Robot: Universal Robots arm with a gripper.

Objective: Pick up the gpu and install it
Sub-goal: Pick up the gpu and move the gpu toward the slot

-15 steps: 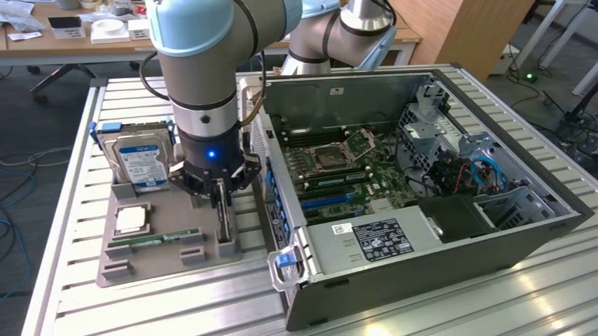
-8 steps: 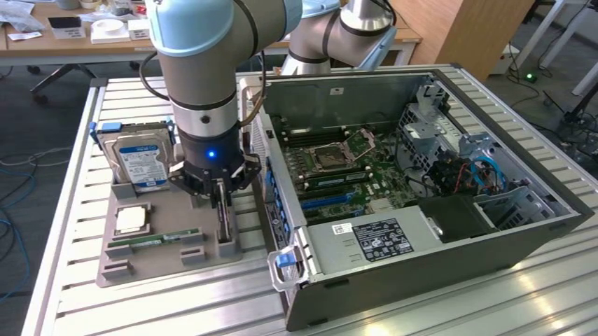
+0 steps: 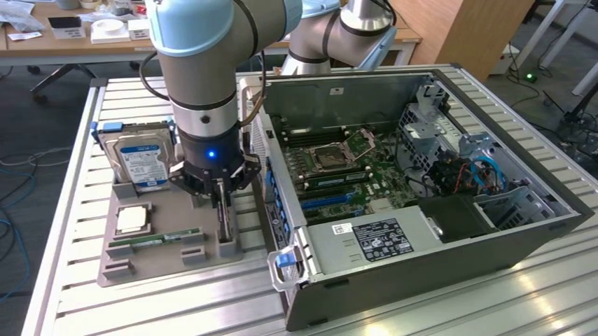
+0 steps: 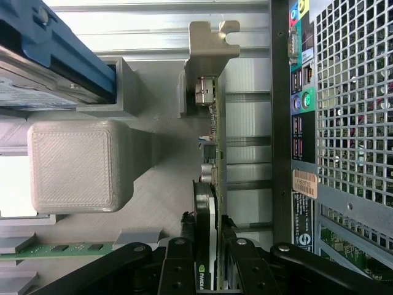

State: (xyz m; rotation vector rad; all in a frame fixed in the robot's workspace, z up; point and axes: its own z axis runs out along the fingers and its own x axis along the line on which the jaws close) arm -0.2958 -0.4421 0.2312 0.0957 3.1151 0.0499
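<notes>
HDD (image 3: 142, 162) upright in grey tray (image 3: 161, 270) w/ CPU (image 3: 131, 220), RAM stick (image 3: 150, 241); open PC case (image 3: 449, 260) beside.

Exterior view: set high, looking down at a slant over the slatted table (image 3: 467, 304), open computer case (image 3: 393, 287) at three o'clock, grey parts tray (image 3: 140, 269) at eight. Wrist view: aimed straight down, very near the gpu (image 4: 206, 209). Shared: gpu, tray, the case's rear panel (image 4: 301, 123).

The slatted metal table (image 3: 168, 308) carries a grey holder tray (image 3: 154, 271) beside an open computer case (image 3: 449, 260).
</notes>
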